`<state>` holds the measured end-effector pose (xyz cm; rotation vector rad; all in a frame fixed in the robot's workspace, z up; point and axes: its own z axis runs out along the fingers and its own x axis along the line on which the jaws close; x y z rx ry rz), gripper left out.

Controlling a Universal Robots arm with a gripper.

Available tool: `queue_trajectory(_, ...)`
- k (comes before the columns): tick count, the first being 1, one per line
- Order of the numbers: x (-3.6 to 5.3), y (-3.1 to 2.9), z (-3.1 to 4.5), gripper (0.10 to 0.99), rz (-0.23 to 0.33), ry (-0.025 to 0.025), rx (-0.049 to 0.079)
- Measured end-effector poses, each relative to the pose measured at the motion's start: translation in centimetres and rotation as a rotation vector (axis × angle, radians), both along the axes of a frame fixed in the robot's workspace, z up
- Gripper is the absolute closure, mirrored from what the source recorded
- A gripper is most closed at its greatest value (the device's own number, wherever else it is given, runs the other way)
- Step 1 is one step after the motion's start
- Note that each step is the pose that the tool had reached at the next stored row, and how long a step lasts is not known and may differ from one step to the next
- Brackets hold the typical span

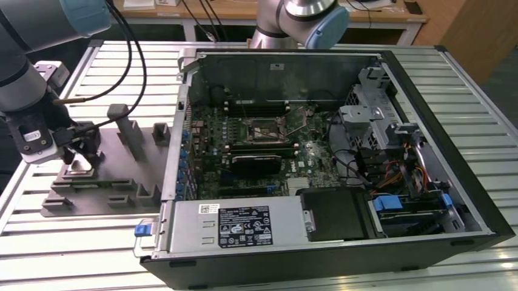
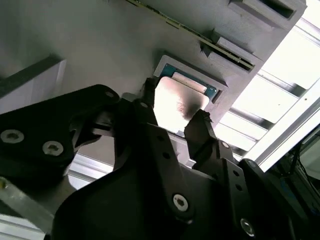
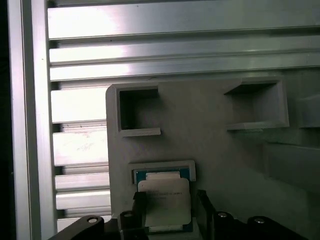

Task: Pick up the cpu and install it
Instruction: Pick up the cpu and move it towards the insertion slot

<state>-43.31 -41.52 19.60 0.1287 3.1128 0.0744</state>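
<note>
**A:** What is seen in the exterior view?

**B:** A slatted aluminium counter (image 1: 453, 79) is seen. An open black computer case (image 1: 421, 97) is laid on it across the middle and the exterior view's right. Inside the case a green motherboard (image 1: 218, 130) is shown, with a black square socket in a metal frame (image 1: 265, 131) near its centre. A flat grey plastic fixture plate (image 1: 97, 188) is placed at the exterior view's lower left, just beside the case. The black hand (image 1: 77, 159) of the grey robot arm (image 1: 24, 91) is lowered onto that plate, well apart from the socket.

**A:** And in the second wrist view?

**B:** The small flat square cpu with a pale silvery metal top (image 2: 180, 102) is seen lying in a shallow square pocket of the fixture plate (image 2: 100, 45). The hand (image 2: 174, 112) is positioned right at the cpu. Whether the cpu is gripped cannot be told.

**A:** What is added by the first wrist view?

**B:** The cpu (image 3: 165, 200) is shown seated flat in its pocket, with a green border visible around the metal top. The hand (image 3: 170, 202) is set directly at it, and its hold cannot be judged here either. Two open rectangular recesses (image 3: 137, 110) are formed in the fixture plate (image 3: 200, 150) beyond the cpu. The counter (image 3: 150, 25) is seen past the plate's edge.
</note>
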Motion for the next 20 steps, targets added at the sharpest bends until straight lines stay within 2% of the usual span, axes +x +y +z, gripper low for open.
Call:
queue_trajectory(1,0.0,0.0,-0.01,0.561,0.0,0.0,0.0)
queue_trajectory(2,0.0,0.0,-0.01,0.561,0.0,0.0,0.0)
queue_trajectory(3,0.0,0.0,-0.01,0.502,0.0,0.0,0.0)
queue_trajectory(4,0.0,0.0,-0.02,0.502,0.0,0.0,0.0)
queue_trajectory(5,0.0,0.0,-0.02,0.439,0.0,0.0,0.0)
queue_trajectory(20,0.0,0.05,-0.48,0.439,0.049,0.0004,-0.009)
